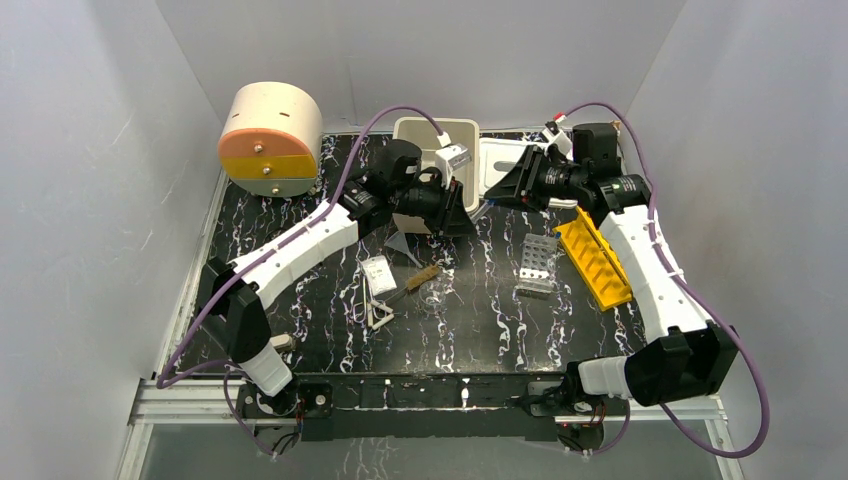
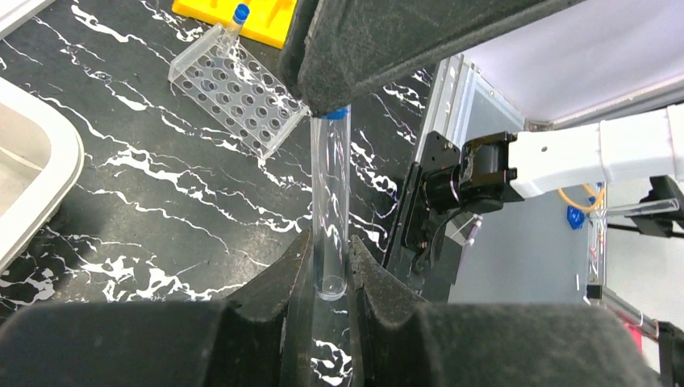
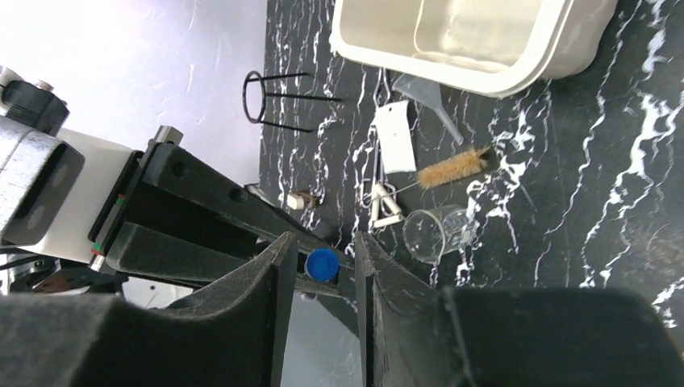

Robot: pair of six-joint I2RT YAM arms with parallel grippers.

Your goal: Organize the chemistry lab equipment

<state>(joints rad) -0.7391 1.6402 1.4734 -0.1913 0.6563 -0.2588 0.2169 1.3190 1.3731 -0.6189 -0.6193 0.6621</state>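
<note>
My left gripper [image 2: 331, 270] is shut on the lower end of a clear test tube [image 2: 331, 193]. The tube's blue cap [image 3: 323, 264] sits between the fingers of my right gripper [image 3: 324, 242], which is open with a gap on each side of the cap. Both grippers meet above the table's back middle [image 1: 480, 200]. The grey holed rack [image 1: 537, 264] and the yellow tube rack [image 1: 594, 262] lie to the right. The white triangle frame [image 1: 380, 316], the wire-handled brush [image 1: 418, 280], the clear packet [image 1: 378, 272] and the grey cone [image 1: 405, 245] lie at centre left.
A white bin [image 1: 470, 128] and a white tray [image 1: 497, 160] stand at the back. The beige-and-orange drum [image 1: 270, 140] is at the back left. A clear beaker [image 3: 435, 232] lies on its side near the brush. A black wire ring stand [image 3: 274, 101] lies near the table edge.
</note>
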